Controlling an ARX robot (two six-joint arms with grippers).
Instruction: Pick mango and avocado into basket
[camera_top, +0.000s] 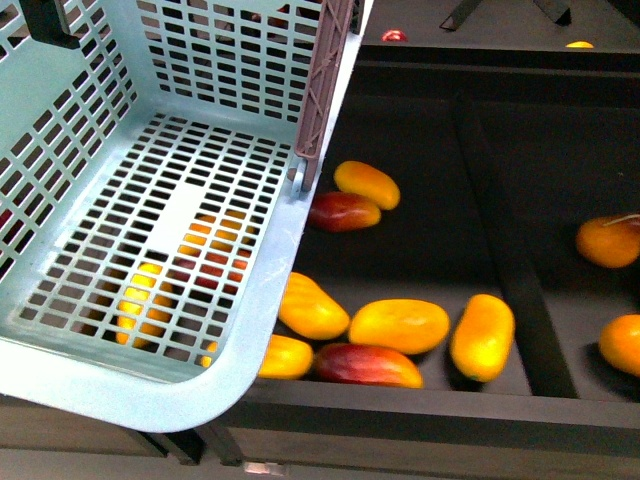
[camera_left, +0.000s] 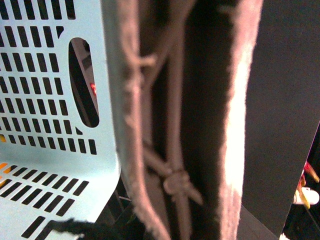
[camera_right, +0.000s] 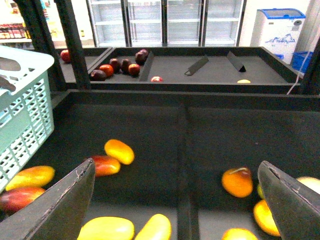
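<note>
Mango (camera_top: 399, 325) lies in the bin (camera_top: 420, 240) at 4 o'clock from the raised, empty basket (camera_top: 265, 300); right gripper (camera_right: 176, 164) fingers apart above the fruit, left gripper can't tell; skin looks smooth, slippery, bruisable, so pinch across its mid-width.

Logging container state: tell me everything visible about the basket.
The basket is pale turquoise plastic with slotted walls and floor, and nothing lies inside. It sits tilted above the fruit bin's left side; yellow and red fruit show through its floor slots. One brown handle stands at its right rim.
</note>
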